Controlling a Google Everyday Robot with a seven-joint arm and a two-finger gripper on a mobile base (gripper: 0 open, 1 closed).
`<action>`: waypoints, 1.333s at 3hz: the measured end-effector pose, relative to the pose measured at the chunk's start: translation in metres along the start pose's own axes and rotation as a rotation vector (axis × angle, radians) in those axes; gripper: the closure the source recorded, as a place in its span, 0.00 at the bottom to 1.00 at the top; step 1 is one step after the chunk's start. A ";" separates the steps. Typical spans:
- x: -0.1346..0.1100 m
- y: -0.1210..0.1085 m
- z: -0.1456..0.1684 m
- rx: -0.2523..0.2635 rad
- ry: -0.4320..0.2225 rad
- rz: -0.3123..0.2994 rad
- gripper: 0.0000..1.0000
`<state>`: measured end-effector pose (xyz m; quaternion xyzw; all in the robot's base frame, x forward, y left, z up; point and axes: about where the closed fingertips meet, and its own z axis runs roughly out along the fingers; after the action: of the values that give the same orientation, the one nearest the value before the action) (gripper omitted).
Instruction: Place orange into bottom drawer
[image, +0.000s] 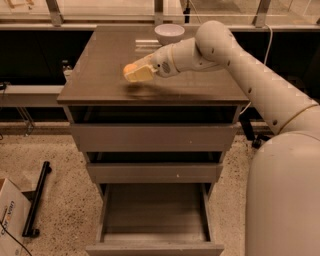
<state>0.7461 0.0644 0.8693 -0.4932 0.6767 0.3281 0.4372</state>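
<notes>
The orange shows as a small orange patch between the pale fingers of my gripper, over the left middle of the cabinet top. The gripper is shut on the orange and holds it just above the top, with a shadow beneath it. My arm reaches in from the right. The bottom drawer is pulled open at the bottom of the cabinet, and its grey-brown inside has nothing in it. The two shallower drawers above it are shut.
A white bowl stands at the back of the cabinet top, behind the arm. A cardboard box and a black bar lie on the speckled floor to the left. My white base fills the right side.
</notes>
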 end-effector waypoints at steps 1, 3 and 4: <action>-0.016 0.031 -0.038 -0.014 -0.014 -0.082 1.00; -0.001 0.137 -0.109 -0.053 -0.069 -0.200 1.00; 0.037 0.183 -0.127 -0.044 -0.066 -0.146 1.00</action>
<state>0.5330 -0.0061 0.8885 -0.5397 0.6169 0.3261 0.4711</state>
